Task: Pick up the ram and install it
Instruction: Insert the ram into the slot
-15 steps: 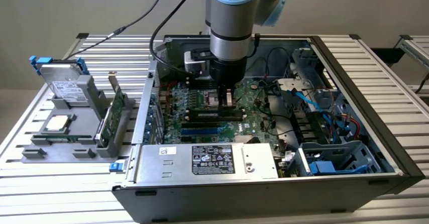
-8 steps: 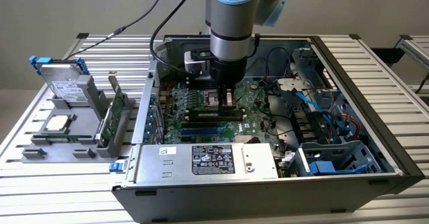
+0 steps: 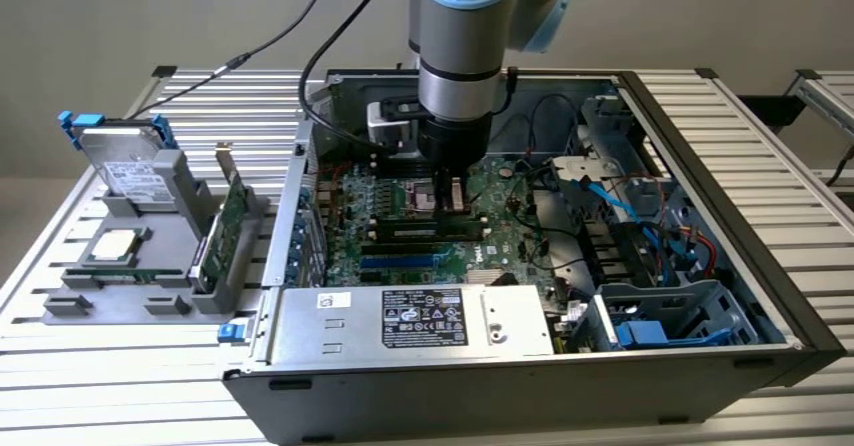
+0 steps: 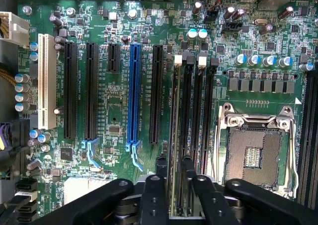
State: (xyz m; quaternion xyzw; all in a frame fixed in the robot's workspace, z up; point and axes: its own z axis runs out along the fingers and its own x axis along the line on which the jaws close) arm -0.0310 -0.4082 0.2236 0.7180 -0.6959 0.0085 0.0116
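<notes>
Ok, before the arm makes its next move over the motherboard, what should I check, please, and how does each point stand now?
1. The gripper is open, with one finger on either side of the ram: ok.
2. The ram stands in its memory slot, in line with it: ok.
3. The ram is pressed fully down: cannot tell.
4. The white latch at the slot's end is closed: cannot tell.
5. The blue cable lies apart from the arm: ok.

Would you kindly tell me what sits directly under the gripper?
Under the gripper lie black memory slots on the motherboard; the ram stands in one. The slot ends beneath the fingers are covered.
</notes>
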